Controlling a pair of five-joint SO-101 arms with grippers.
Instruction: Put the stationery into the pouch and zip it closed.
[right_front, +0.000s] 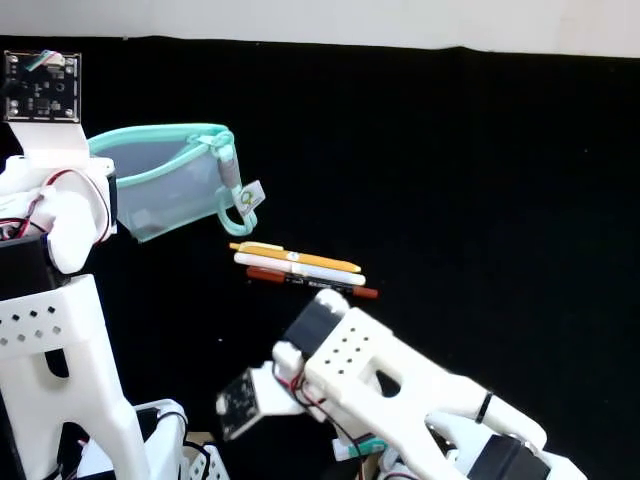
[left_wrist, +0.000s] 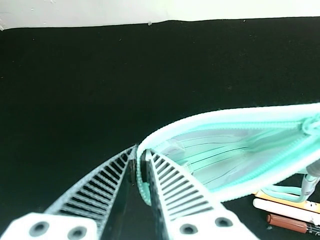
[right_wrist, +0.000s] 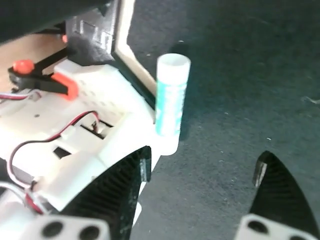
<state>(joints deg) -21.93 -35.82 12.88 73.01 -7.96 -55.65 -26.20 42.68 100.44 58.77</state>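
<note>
In the high view the left arm covers one end of the pouch, and the right arm hides its own jaws. The left wrist view cuts off the pouch's far end and the pens. The left jaws are clenched on the pouch's rim at the end of its unzipped mouth. Inside, pale lining and seams show. Three pens, yellow, white and brown, lie side by side on the table at 4 o'clock from the pouch. The right jaws are released and gape near a glue stick lying on its side just beside an arm's base.
</note>
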